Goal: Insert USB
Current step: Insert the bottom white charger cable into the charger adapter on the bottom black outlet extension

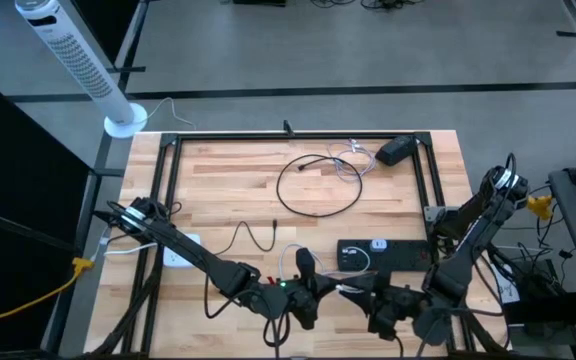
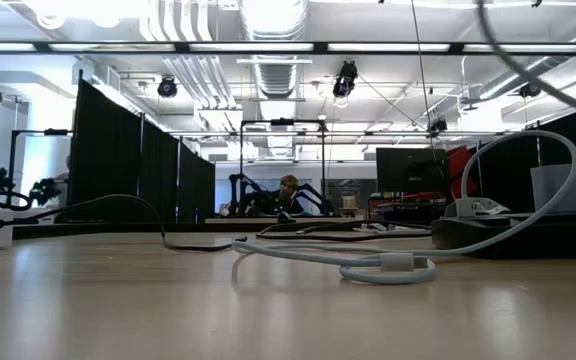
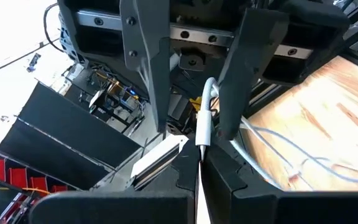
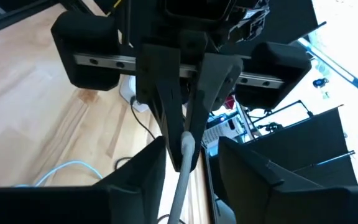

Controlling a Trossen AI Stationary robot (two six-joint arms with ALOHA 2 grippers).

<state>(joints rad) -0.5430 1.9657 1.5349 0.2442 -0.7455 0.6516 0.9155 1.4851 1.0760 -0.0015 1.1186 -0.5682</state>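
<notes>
Nearest the low camera: a white cable [image 2: 383,268], looped flat on the wooden table [image 2: 168,300] and running off toward a dark power strip [image 2: 508,232] on the right. No gripper anywhere in that view.

From above, a different story. Left gripper [image 1: 333,288] and right gripper [image 1: 363,293] tip to tip at the table's front edge, just short of the power strip, with a short white stretch of the cable between them.

Left gripper: closed tight, pinching the cable close to its end. Right gripper: fingers apart on either side of the same cable, not visibly pressing it, so open and holding nothing.

Progress, as a judgement: early to middle. Cable end lifted and under control. Plug not yet in any socket. Left to do: turn the end toward the strip, line it up, push it home. Looks like a hand-over or a regrip between the arms, but which arm is meant to do the insertion cannot be told.

Only in the wrist views: the actual pinch and the gap of the other fingers. Only in the high view: where the strip sits relative to both grippers. Plug face and socket too small to make out anywhere.
</notes>
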